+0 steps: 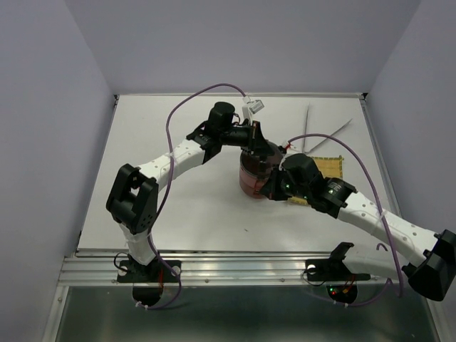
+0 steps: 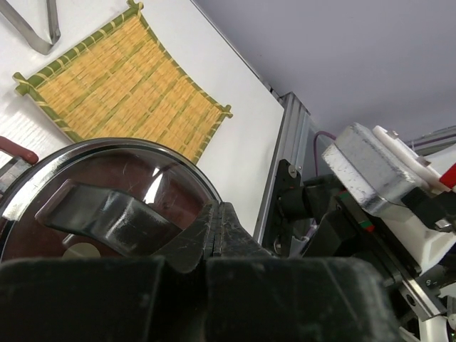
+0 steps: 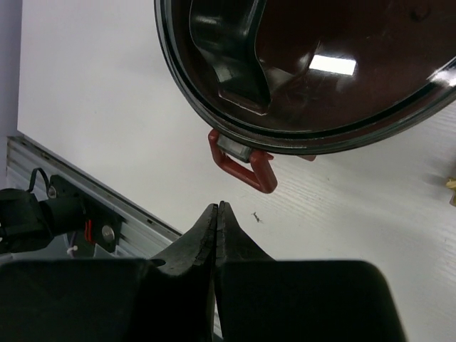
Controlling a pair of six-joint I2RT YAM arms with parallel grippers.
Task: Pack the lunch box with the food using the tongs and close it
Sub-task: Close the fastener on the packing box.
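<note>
- Centrally on the bench (image 1: pixel 178 214) stands the lunch box (image 1: pixel 251 178): round dark-red tiers, a glossy flat lid (image 3: pixel 342 78) on top, a small red side handle (image 3: pixel 244 162).
- Left fingers (image 2: pixel 226 229) are pressed together, empty, over its 12 o'clock rim.
- Right fingers (image 3: pixel 226 229) are likewise closed, at its 6 o'clock.
- Tongs (image 1: pixel 324 132) lie at its 1 o'clock, beyond the yellow mat (image 1: pixel 329 167).

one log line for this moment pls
lunch box: lid on | left gripper: jaws shut, over lid | right gripper: jaws shut, near side handle | tongs: unheld, beyond mat
</note>
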